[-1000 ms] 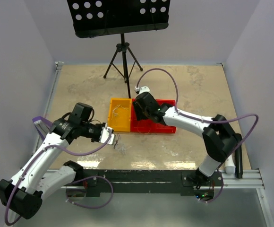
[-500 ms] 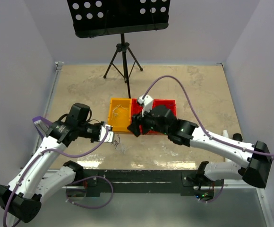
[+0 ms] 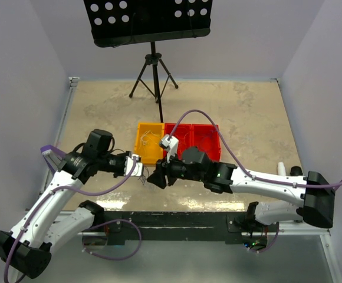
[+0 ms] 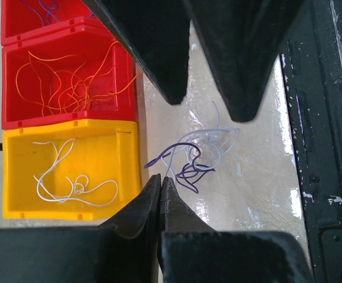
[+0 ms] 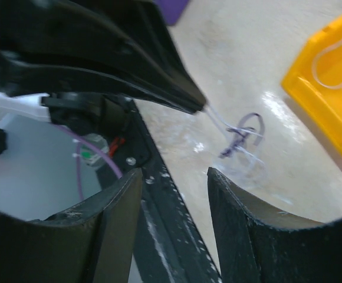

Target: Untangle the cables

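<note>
The cables, a small tangle of purple and pale wires (image 4: 193, 158), hang from my left gripper over the table beside the yellow bin (image 4: 17, 209). They also show in the right wrist view (image 5: 242, 134). My left gripper (image 4: 160, 178) is shut, and a pale wire runs from its tip into the tangle. It sits in front of the yellow bin in the top view (image 3: 140, 171). My right gripper (image 5: 174, 172) is open and empty, hovering just above the tangle and facing the left gripper (image 5: 201, 108). In the top view the right gripper (image 3: 155, 180) covers most of the tangle.
The yellow bin (image 3: 149, 143) holds white wires. The red bin (image 4: 127, 88) next to it holds orange wires, and a further red bin (image 4: 9, 23) holds purple ones. A black rail (image 4: 318, 118) runs along the near table edge. A tripod stand (image 3: 153, 76) stands at the back.
My right arm has swung from over the red bins forward and left, to the tangle by the left gripper. The left gripper has hardly moved and stays shut.
</note>
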You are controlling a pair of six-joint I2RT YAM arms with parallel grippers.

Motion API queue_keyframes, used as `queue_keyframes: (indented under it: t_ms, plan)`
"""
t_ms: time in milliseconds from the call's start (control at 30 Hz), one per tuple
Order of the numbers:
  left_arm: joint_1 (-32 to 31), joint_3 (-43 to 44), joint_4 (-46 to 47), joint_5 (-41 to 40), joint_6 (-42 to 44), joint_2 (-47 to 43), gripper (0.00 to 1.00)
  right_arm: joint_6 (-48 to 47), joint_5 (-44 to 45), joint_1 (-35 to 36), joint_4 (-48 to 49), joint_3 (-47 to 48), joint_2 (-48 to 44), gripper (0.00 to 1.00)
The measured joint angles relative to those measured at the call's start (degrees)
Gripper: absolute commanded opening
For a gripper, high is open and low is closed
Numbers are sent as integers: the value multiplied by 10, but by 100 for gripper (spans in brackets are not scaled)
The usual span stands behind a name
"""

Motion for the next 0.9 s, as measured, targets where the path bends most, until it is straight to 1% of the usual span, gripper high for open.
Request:
queue_keyframes:
  t_ms: [33,100,200,367,500,533,600,667,700,767,900]
  plan:
    - [0,-3,1,-1,-1,-1,0,7,-5,6,16,0,3,59]
    - [0,-9,1,-2,-4,-3,0,19,-10,17,42,0,16,63]
    - [0,-14,0,-2,-5,-4,0,30,9,32,50,0,49,65]
    - [0,-14,0,-2,-4,-6,0,33,78,49,25,0,90,68]
    - [0,-19,2,-4,-4,-8,0,30,111,58,9,0,111,67]
    - [0,-22,2,-5,-4,-8,0,29,114,60,9,0,116,66]
    - [0,-25,1,-6,-4,-8,0,28,122,63,10,0,130,60]
    - [0,-25,2,-6,-4,-8,0,28,125,64,11,0,143,50]
    - [0,-25,2,-6,-4,-8,0,28,127,64,14,0,152,43]
    - [0,-25,2,-5,-4,-8,0,26,129,64,18,0,158,33]
    - [0,-25,2,-5,-5,-8,0,24,137,64,24,0,167,31]
